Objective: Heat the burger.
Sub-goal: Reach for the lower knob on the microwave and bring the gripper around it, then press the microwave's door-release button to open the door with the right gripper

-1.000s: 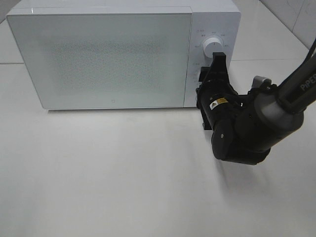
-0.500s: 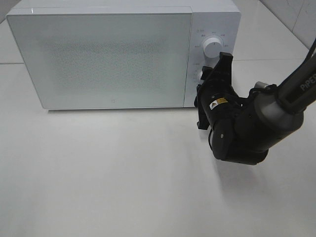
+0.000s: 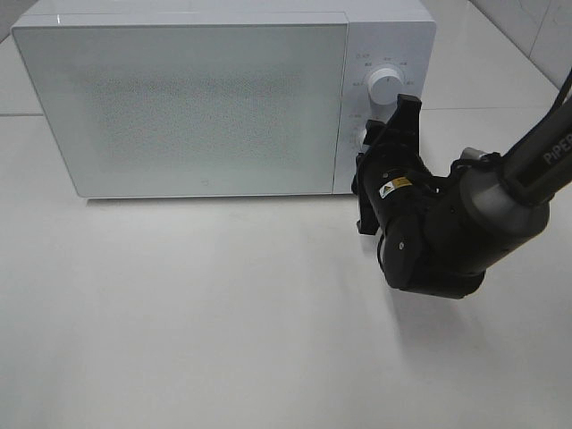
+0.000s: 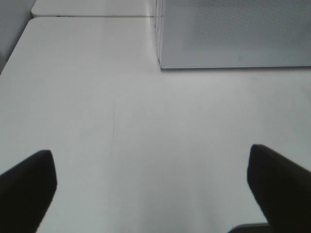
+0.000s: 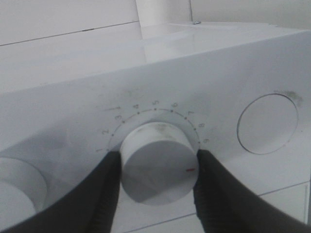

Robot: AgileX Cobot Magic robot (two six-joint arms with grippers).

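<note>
The burger is out of view. The white microwave (image 3: 197,98) stands at the back of the table with its frosted door shut. My right gripper (image 3: 386,134) reaches to the control panel and is shut on the lower dial (image 5: 155,155). One dark finger lies on each side of that dial, below a ring of printed numbers. The upper dial (image 3: 385,85) stands free just above. My left gripper (image 4: 155,194) hangs open over bare tabletop, some way in front of the microwave's corner (image 4: 163,63), with nothing between its fingers.
A round button (image 5: 267,124) sits beside the gripped dial on the panel. The white table (image 3: 179,313) stretches in front of the microwave. A tiled wall (image 3: 536,27) rises at the back right.
My right gripper has turned slightly while on the lower dial, its upper finger swinging a little to the right. The left gripper and the microwave door have not moved.
</note>
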